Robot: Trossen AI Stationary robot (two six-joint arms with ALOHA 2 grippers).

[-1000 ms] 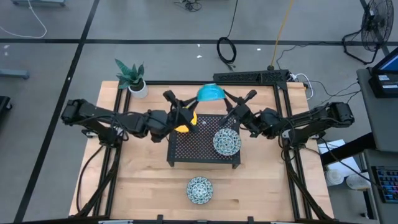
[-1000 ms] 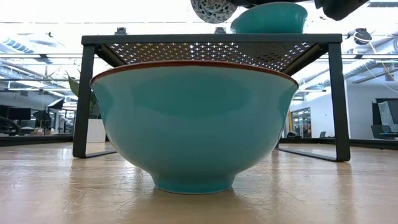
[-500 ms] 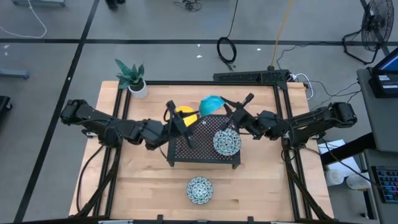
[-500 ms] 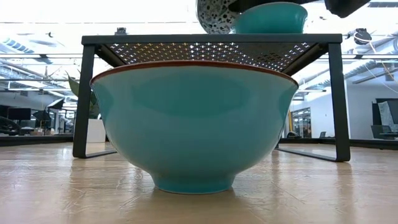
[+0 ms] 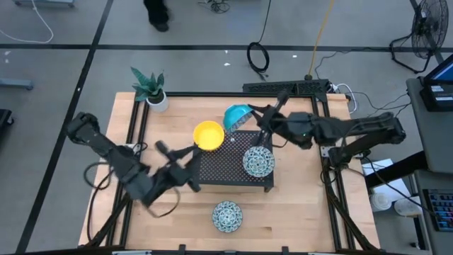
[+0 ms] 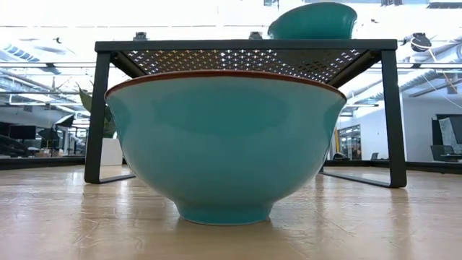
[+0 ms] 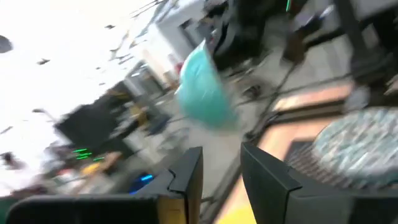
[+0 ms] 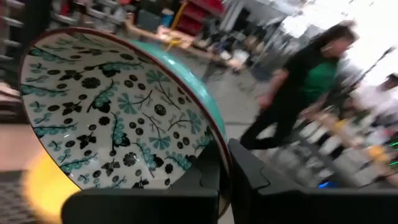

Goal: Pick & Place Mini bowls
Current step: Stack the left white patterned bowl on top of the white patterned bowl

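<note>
While tilted, bowl (image 5: 238,117) in right tool (image 5: 259,122)

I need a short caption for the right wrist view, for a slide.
Right gripper shut on the rim of a tilted patterned bowl, teal outside; a person stands in the room behind.

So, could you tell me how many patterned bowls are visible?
3: one on the rack, one on the table in front, one held tilted by the right gripper at the rack's back edge. Others may be hidden.
</note>
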